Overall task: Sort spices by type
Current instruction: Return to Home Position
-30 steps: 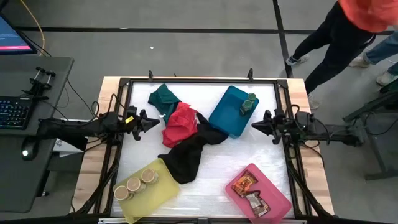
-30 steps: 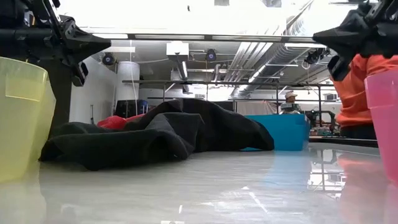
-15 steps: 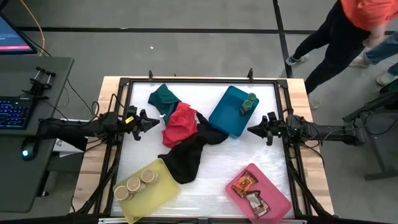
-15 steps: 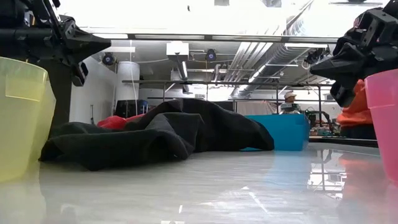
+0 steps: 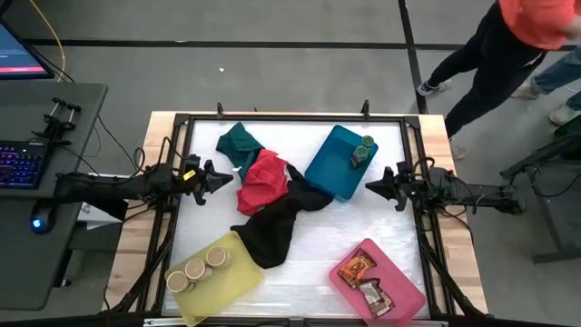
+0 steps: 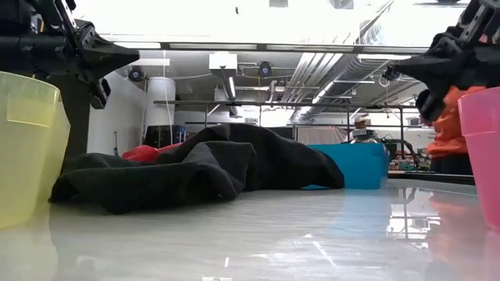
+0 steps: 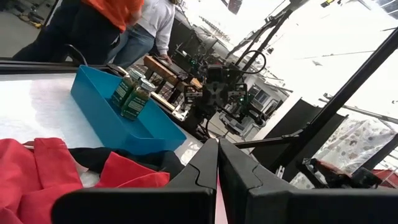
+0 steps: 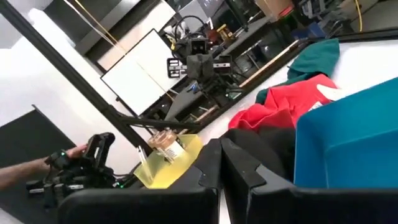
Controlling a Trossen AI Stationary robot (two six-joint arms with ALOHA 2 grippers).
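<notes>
Three tan-lidded jars (image 5: pixel 194 270) stand in the yellow tray (image 5: pixel 238 271) at the table's near left. Green-lidded jars (image 5: pixel 363 150) stand in the blue tray (image 5: pixel 332 168) at the far right; they also show in the left wrist view (image 7: pixel 132 95). Brown-and-orange packets (image 5: pixel 363 281) lie in the pink tray (image 5: pixel 402 292) at the near right. My left gripper (image 5: pixel 229 177) hovers shut at the left edge, beside the cloths. My right gripper (image 5: pixel 369 187) hovers shut at the right edge, just right of the blue tray.
A green cloth (image 5: pixel 238 143), a red cloth (image 5: pixel 263 180) and a black cloth (image 5: pixel 272 227) lie heaped across the table's middle; the black one reaches the blue tray's edge. A person in orange (image 5: pixel 531 18) stands beyond the far right corner. Bare tabletop (image 5: pixel 318 245) lies between the trays.
My right gripper moved a little toward the table's left and dipped, then drew back toward the right edge, ending a little lower than it began. The left arm and all objects stayed still. The person beyond the table shifted.
</notes>
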